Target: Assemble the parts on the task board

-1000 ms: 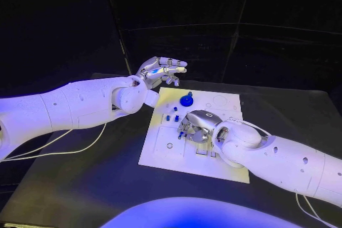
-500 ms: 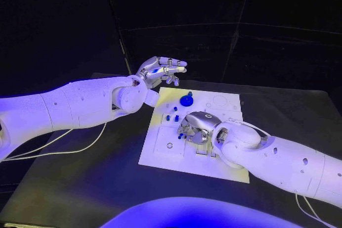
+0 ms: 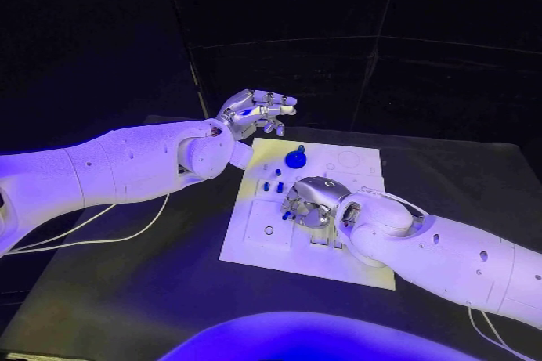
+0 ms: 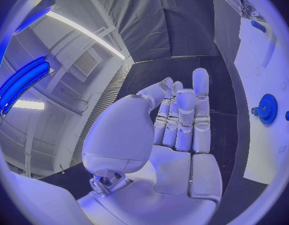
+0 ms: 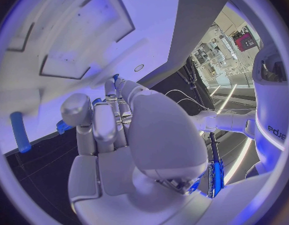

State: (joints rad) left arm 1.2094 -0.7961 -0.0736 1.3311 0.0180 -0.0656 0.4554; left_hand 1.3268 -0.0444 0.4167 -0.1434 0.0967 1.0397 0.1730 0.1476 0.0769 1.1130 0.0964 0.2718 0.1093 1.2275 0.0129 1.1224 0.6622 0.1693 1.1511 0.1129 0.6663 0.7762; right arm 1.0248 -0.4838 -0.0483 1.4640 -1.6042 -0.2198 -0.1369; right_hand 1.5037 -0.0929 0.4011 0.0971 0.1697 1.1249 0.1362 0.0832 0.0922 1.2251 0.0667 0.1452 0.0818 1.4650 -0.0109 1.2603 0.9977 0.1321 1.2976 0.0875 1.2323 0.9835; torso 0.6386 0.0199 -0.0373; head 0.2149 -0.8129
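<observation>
The white task board (image 3: 262,250) lies in the middle of the table. A blue gear-like part (image 3: 296,158) stands near its far edge, and the left wrist view shows that gear (image 4: 267,108) too. Small blue pegs (image 3: 272,186) stand left of my right hand. My right hand (image 3: 313,200) is low over the board's middle, fingers pointing down. In the right wrist view a small blue part (image 5: 62,126) sits pinched between its thumb and fingers (image 5: 101,127). My left hand (image 3: 258,110) hovers above the board's far left corner, fingers partly curled, holding nothing.
A loose blue peg (image 5: 19,131) lies on the board beside my right hand. Shallow recesses (image 5: 76,30) are cut into the board beyond the fingers. White cables (image 3: 102,234) trail over the black table under my left arm.
My right hand has shifted very slightly over the board's middle. The left hand stays where it was.
</observation>
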